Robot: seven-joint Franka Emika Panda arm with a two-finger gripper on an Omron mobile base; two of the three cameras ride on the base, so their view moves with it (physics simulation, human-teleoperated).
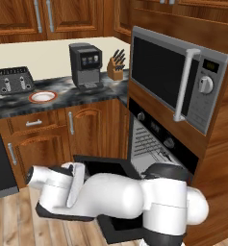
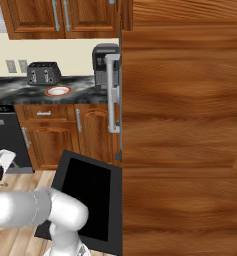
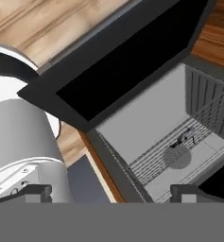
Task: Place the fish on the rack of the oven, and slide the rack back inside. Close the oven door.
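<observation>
While the oven door point(image 3: 127, 56) hangs open, a wide black glossy panel running from the left centre of the hand view toward its upper right, it also fills the lower centre of the right base view, tilted down over the wood floor point(image 2: 20, 180). At the upper left of both base views a dark marbled counter point(image 1: 62, 96) carries a black toaster point(image 1: 14, 79), a red-rimmed white plate point(image 1: 42, 97), a black coffee machine point(image 1: 85, 65) and, in the left one only, a knife block point(image 1: 116, 67). A grey-framed microwave point(image 1: 178, 81) with a vertical white handle sits at the upper right of the left base view, directly above the oven point(image 1: 158, 139) with its round knobs. A broad brown cabinet side point(image 2: 185, 130) covers the right half of the right base view and hides the oven cavity from that side.

Inside the pale grey cavity, the rack point(image 3: 170, 151) lies at the lower right of the hand view, its bars running diagonally. A small dark shape on it, perhaps the fish point(image 3: 185, 137), is too small to read for direction.

Low in the left base view the white arm folds leftward across the door. The gripper point(image 3: 111, 194) looks down on the open oven, its fingers spread wide and holding nothing.
</observation>
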